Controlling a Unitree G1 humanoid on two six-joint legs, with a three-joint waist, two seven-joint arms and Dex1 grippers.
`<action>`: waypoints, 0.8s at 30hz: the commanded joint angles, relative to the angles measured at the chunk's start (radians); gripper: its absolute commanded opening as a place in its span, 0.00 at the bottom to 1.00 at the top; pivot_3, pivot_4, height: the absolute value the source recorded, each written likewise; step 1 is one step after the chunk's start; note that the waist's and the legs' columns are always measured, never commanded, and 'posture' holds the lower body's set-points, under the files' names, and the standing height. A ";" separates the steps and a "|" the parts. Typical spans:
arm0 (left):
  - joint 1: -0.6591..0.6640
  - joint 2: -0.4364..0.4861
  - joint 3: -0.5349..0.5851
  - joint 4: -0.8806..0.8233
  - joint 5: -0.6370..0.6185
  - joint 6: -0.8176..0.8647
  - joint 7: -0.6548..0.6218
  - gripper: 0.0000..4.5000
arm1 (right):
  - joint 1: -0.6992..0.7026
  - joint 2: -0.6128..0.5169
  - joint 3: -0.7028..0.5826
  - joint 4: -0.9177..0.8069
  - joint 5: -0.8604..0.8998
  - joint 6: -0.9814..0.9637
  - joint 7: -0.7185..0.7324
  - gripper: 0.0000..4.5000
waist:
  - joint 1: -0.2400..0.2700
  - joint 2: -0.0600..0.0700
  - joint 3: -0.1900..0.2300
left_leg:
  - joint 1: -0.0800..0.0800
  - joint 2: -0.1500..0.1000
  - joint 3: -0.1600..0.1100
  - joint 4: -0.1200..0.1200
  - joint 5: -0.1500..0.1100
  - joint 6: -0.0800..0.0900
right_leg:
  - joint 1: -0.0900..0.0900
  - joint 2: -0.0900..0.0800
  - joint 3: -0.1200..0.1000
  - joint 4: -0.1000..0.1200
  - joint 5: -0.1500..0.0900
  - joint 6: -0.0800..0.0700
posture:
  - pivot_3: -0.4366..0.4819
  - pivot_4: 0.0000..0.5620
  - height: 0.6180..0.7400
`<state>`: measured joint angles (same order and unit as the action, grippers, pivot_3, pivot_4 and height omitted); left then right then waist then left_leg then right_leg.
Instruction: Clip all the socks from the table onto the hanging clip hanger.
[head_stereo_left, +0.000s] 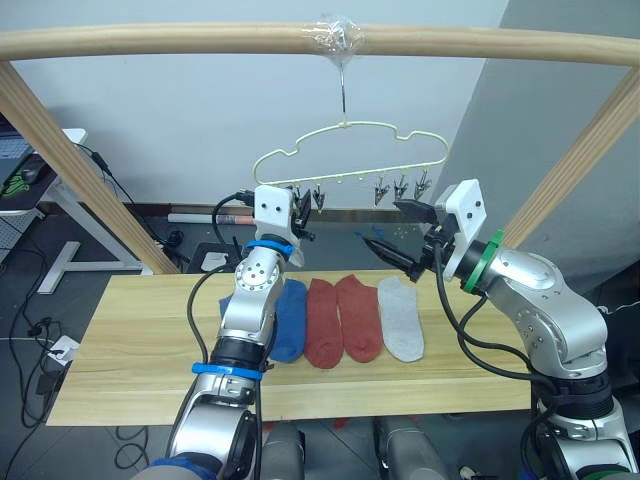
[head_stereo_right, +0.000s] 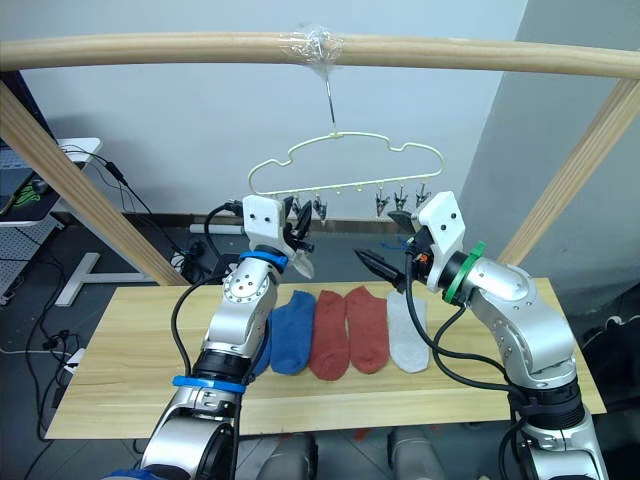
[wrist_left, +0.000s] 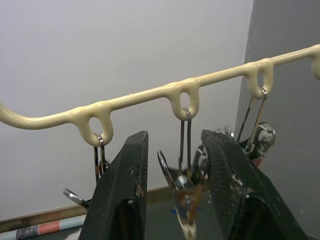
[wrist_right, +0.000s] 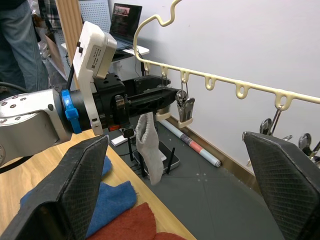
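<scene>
The hanger (head_stereo_left: 350, 160), thin pale yellow wire with a cloud outline, hangs upright by its hook, small dark metal clips (head_stereo_left: 400, 188) along its lower bar. A light grey sock (wrist_right: 149, 150) dangles under the bar's nine o'clock end. On the light wooden surface (head_stereo_left: 130, 340), side by side: two blue socks (head_stereo_left: 289, 318), two rust-red socks (head_stereo_left: 340, 318), then a light grey sock (head_stereo_left: 402, 318) at three o'clock

Even, soft indoor light, bright on the white wall (head_stereo_left: 180, 120). Faint shadows under the socks (head_stereo_left: 345, 320) on the table (head_stereo_left: 130, 340). Wrist views: near black fingers (wrist_left: 125, 195) slightly soft; mild bending toward 3 and 9 o'clock edges.
</scene>
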<state>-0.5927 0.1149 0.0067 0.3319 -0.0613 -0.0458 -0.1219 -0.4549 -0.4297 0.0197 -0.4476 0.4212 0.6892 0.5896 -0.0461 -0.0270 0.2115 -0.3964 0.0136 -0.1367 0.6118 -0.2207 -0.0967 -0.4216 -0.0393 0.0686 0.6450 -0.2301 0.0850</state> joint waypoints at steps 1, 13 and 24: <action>-0.012 -0.003 0.001 -0.013 0.010 -0.028 -0.003 0.38 | -0.021 -0.013 -0.016 -0.030 0.017 -0.015 0.004 1.00 | -0.001 0.000 0.000 | 0.000 0.000 0.000 0.000 0.000 0.000 | 0.000 0.000 0.000 0.000 0.000 0.000 | 0.41 0.27 1.00; -0.011 -0.007 0.001 -0.017 0.011 -0.032 -0.013 0.10 | -0.024 -0.018 -0.020 -0.025 0.023 -0.012 0.003 1.00 | -0.004 0.000 0.000 | 0.000 0.000 0.000 0.001 0.000 0.000 | 0.000 0.000 0.000 0.001 0.000 0.000 | 0.41 0.29 1.00; -0.027 0.007 0.015 -0.011 -0.001 -0.004 -0.032 0.00 | 0.036 -0.018 0.043 0.004 -0.040 0.004 -0.042 1.00 | -0.006 0.000 0.000 | 0.001 0.000 0.000 0.001 0.000 0.000 | 0.001 0.000 0.000 0.001 0.000 0.000 | 0.41 0.29 1.00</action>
<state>-0.6012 0.1149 0.0112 0.3424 -0.0555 -0.0548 -0.1442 -0.4492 -0.4376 0.0286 -0.4457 0.4139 0.6892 0.5735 -0.0522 -0.0270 0.2114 -0.3958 0.0136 -0.1369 0.6126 -0.2205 -0.0964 -0.4208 -0.0393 0.0686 0.6462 -0.2297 0.0851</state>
